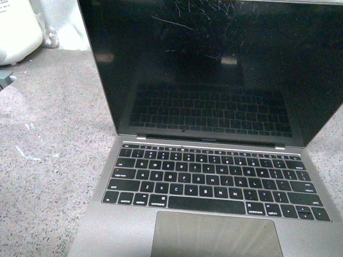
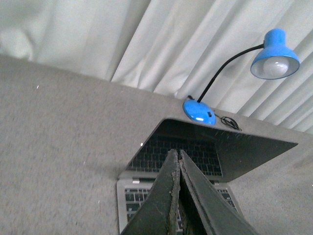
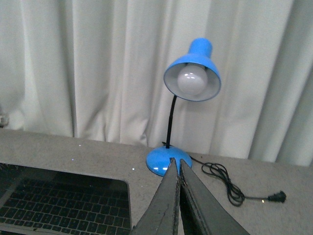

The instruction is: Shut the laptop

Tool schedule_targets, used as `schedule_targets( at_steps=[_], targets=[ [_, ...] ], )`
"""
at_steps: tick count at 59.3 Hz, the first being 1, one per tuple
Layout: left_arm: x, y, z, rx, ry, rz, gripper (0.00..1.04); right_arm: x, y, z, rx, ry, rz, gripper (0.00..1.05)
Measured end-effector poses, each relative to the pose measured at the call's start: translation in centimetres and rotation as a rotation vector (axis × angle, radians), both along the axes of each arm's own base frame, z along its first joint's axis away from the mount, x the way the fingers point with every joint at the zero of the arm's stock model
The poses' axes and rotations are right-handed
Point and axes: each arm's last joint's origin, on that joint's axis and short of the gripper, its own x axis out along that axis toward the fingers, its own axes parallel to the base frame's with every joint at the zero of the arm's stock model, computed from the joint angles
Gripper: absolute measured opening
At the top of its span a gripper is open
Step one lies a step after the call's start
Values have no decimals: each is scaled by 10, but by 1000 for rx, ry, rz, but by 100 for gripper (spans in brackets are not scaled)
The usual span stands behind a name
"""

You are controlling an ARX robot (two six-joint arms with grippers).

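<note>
The laptop (image 1: 214,176) stands open on the grey speckled table, filling the front view; its glossy black screen (image 1: 214,69) is scratched and mirrors the black keys, with the trackpad (image 1: 217,235) at the near edge. Neither gripper shows in the front view. In the left wrist view my left gripper (image 2: 176,152) is shut and empty, above the laptop's (image 2: 195,156) keyboard and pointing toward the screen. In the right wrist view my right gripper (image 3: 175,160) is shut and empty, beside the laptop's screen corner (image 3: 63,203).
A blue desk lamp (image 3: 193,68) with a round base (image 2: 199,111) stands behind the laptop, its black cord and plug (image 3: 234,188) lying on the table. White curtains hang at the back. A white bag (image 1: 19,29) sits at the far left.
</note>
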Motion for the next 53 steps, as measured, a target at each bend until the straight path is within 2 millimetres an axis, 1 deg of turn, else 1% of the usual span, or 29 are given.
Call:
schedule_targets(
  at_steps=[6, 7, 10, 16, 26, 29, 36, 43, 47, 53],
  targets=[
    [20, -11, 20, 62, -12, -48, 4, 31, -3, 14, -57, 57, 74, 1],
    [25, -13, 24, 76, -12, -60, 4, 34, -3, 16, -61, 62, 81, 1],
    [35, -18, 30, 119, -12, -84, 4, 48, -4, 22, -86, 76, 106, 1],
    [56, -29, 38, 206, -13, -118, 4, 76, -4, 33, -158, 96, 171, 1],
    [88, -41, 49, 333, -10, -185, 4, 114, -2, 40, -207, 190, 305, 1],
    [98, -44, 50, 371, -5, -212, 4, 125, 0, 40, -201, 241, 381, 1],
    [121, -50, 47, 470, 2, -263, 4, 142, 5, 37, -187, 323, 521, 1],
    [140, -55, 40, 549, 20, -320, 4, 158, 11, 31, -169, 398, 610, 1],
    [148, -57, 38, 580, 20, -347, 4, 166, 13, 27, -161, 440, 648, 1],
    [157, -60, 32, 606, 34, -393, 4, 174, 15, 16, -159, 488, 679, 1]
  ],
)
